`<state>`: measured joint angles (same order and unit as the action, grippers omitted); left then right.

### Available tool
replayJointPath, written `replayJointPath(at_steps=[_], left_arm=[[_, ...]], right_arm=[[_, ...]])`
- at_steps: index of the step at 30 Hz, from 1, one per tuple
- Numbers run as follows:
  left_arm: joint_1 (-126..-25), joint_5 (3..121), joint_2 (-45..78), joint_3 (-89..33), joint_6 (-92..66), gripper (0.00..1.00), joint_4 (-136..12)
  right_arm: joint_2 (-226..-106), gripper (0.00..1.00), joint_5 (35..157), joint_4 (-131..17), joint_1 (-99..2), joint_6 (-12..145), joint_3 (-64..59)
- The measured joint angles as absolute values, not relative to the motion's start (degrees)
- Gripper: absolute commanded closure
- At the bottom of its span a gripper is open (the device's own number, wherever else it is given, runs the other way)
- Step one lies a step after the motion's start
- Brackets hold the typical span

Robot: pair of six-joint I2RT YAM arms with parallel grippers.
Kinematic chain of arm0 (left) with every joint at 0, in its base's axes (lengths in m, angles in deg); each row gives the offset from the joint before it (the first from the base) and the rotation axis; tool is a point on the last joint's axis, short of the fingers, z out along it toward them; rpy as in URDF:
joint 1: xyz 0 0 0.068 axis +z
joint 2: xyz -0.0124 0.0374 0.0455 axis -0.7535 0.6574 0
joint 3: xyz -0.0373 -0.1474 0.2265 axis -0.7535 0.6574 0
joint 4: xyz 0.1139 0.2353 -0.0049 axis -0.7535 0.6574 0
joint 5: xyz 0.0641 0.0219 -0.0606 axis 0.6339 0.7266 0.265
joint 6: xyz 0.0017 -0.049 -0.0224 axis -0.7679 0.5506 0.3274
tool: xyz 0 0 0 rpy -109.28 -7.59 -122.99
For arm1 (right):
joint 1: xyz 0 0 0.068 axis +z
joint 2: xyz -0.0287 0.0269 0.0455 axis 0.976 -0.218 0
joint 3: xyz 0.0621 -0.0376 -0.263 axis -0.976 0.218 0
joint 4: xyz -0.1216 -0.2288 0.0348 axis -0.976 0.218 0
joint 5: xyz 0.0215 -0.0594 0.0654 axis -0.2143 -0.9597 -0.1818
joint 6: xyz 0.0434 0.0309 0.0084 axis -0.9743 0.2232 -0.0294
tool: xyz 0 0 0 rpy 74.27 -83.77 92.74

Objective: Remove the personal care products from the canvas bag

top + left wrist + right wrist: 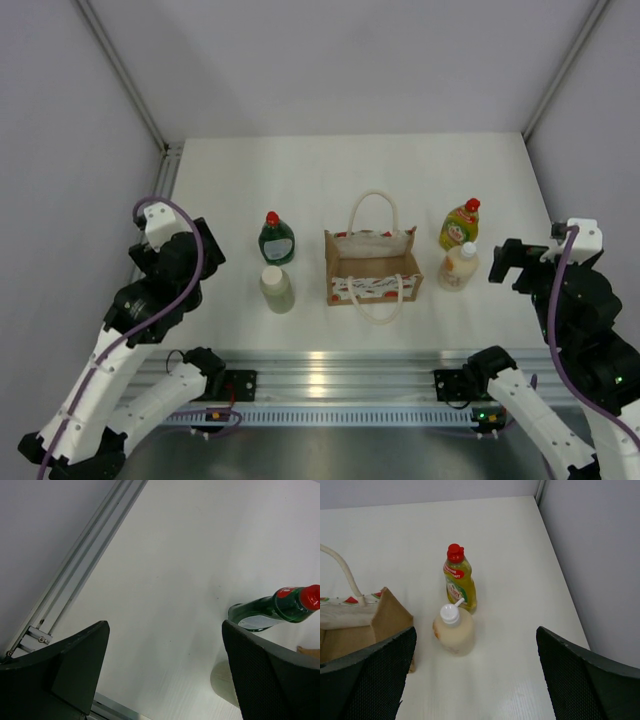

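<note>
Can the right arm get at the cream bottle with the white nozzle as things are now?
Probably yes: the open right gripper faces the cream bottle with nothing between; the yellow bottle stands beyond it, the canvas bag aside.

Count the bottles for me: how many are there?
4: dark green bottle and pale bottle left of the canvas bag; yellow bottle and cream bottle right of it. None seen inside.

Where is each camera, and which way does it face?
Top external: above and behind, looking down at the white table; both arms show.
Left wrist: on its arm, facing the dark green plastic bottle; open left hand shows.
Right wrist: on its arm, facing the yellow plastic bottle; open right hand shows.
Top and right wrist share: tan canvas bag.
</note>
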<state>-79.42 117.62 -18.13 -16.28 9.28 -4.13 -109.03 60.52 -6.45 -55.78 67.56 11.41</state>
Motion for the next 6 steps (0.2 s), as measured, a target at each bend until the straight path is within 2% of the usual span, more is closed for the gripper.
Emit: replayJointPath(at_steps=[6], left_arm=[[-79.4,117.0,-19.8,-15.6,9.6,0.02,-4.0]], right_arm=[[-109.0,0.01,60.6,-6.1,-55.8,67.5,11.4]])
